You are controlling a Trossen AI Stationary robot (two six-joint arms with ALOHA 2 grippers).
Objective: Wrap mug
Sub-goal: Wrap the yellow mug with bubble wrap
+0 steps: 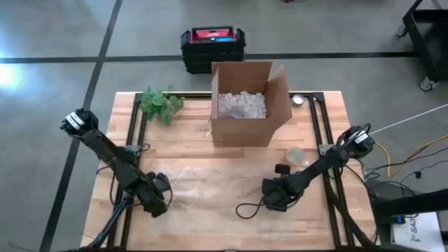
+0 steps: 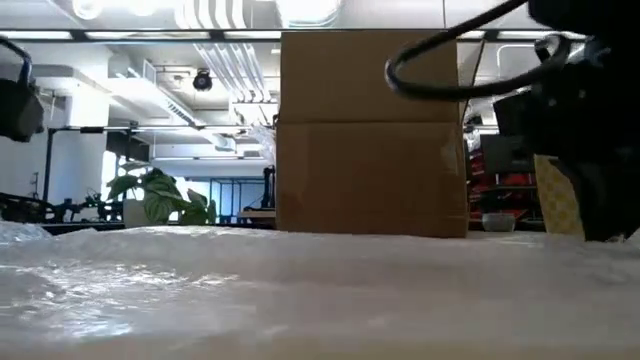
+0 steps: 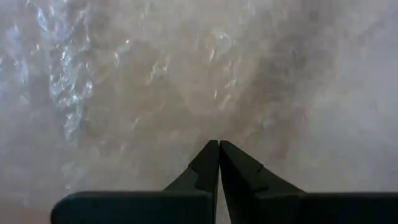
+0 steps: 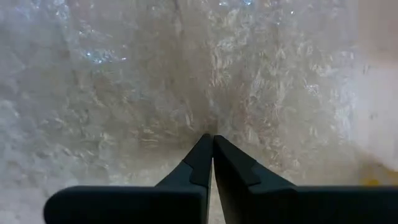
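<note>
A clear sheet of bubble wrap (image 1: 213, 183) lies spread on the wooden table's near half and fills the foreground of the low view (image 2: 300, 290). A pale mug (image 1: 297, 155) rests on the table just beyond the sheet's right end, in front of the cardboard box (image 1: 245, 105). My left gripper (image 1: 159, 197) is shut at the sheet's left end. My right gripper (image 1: 273, 197) is shut at its right end. Each wrist view shows that arm's fingertips together over the wrap (image 3: 219, 144) (image 4: 211, 137). My left gripper's two fingers are closed with their tips on the bubble wrap near its left end (image 3: 217, 134), slanting down from the table's left. The sheet lies on the table. One layer or several, I cannot tell. My right gripper's two fingers are closed with their tips on the wrap near its right end (image 4: 210, 124), slanting down from the table's right. Creases run out from the tips. The sheet stays on the table.
The open cardboard box with white packing peanuts (image 1: 241, 105) stands at the table's far middle. A green plant (image 1: 161, 103) lies at the far left. A small dark object (image 1: 282, 169) sits near the mug. A black and red case (image 1: 212, 43) stands on the floor beyond the table.
</note>
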